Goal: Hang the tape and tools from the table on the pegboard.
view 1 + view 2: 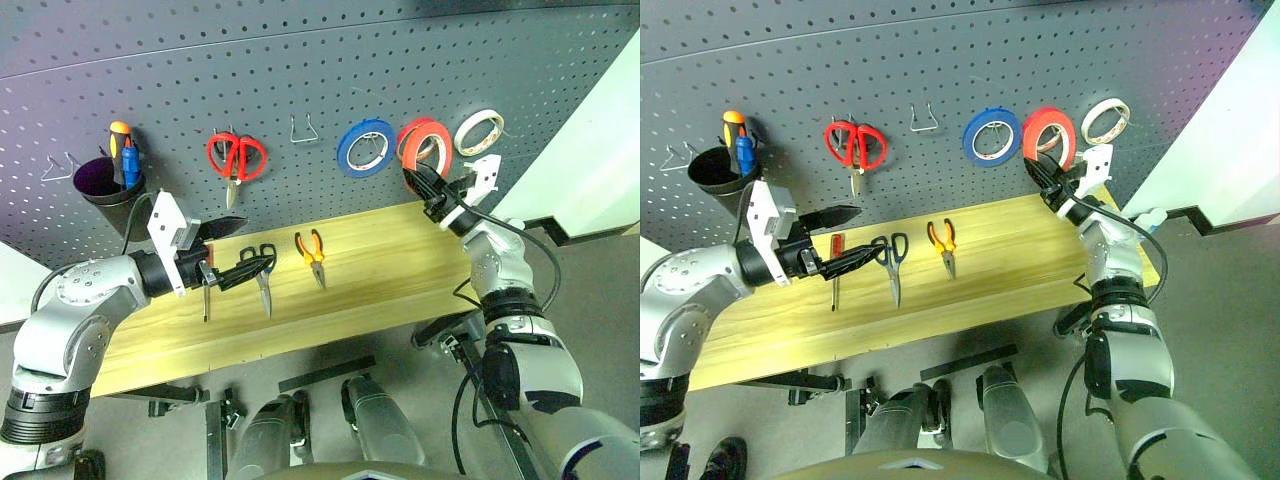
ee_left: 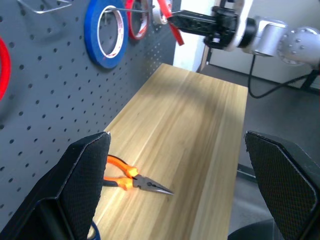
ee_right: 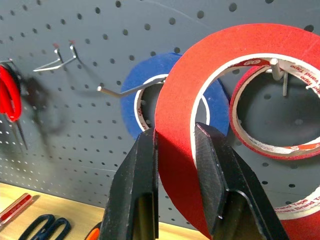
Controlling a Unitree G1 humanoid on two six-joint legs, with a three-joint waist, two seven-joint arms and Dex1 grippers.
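One red-orange tape roll (image 3: 185, 125) was clamped between the fingers of the right tool (image 1: 1045, 180), which gripped it across the ring's wall, one finger inside the hole and one outside. The roll hung up against the pegboard (image 1: 300, 70), just in front of another red roll (image 3: 280, 110) already on a peg (image 3: 276, 67). From the held ring's open centre, that peg's tip lay at roughly twelve o'clock in the right wrist view and a little deeper toward the board; whether the ring had begun to pass over it could not be told. The ring's axis ran nearly square to the board, so the coming move appeared to be a matter of lining the hole up with the peg and pushing on.

The right arm was plainly the nearer one. The left tool (image 1: 237, 250) held its fingers wide apart, empty, some way above the worktop (image 1: 400, 270), well apart from the rolls. The pliers (image 1: 313, 255), dark-handled scissors (image 1: 262, 272) and red-handled screwdriver (image 1: 835, 270) lay on the worktop, roughly at six o'clock from the red-handled scissors (image 1: 236, 157) and an empty hook (image 1: 304, 128).
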